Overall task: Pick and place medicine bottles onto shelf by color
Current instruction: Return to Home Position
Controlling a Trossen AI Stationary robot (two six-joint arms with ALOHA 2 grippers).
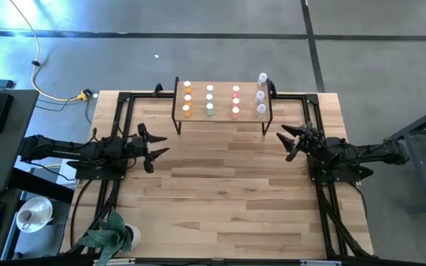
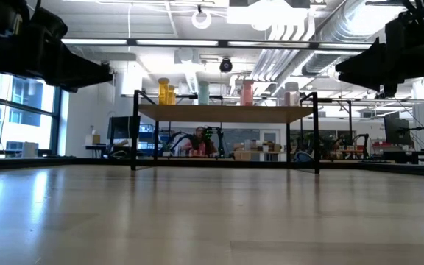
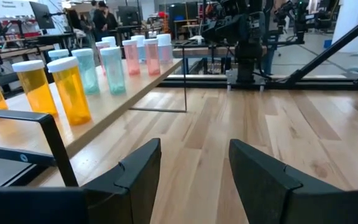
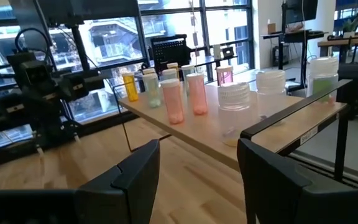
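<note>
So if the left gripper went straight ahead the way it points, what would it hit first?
Likely the right gripper, facing the left gripper across the tabletop. The shelf's front leg runs close beside that line, though, and depth is unclear.

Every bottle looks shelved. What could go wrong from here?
The clear bottles stand along the shelf's right edge; a bump could tip one off. The open right gripper sits nearest that end, so a wide swing might clip the shelf. The left gripper, open, waits clear of it.
</note>
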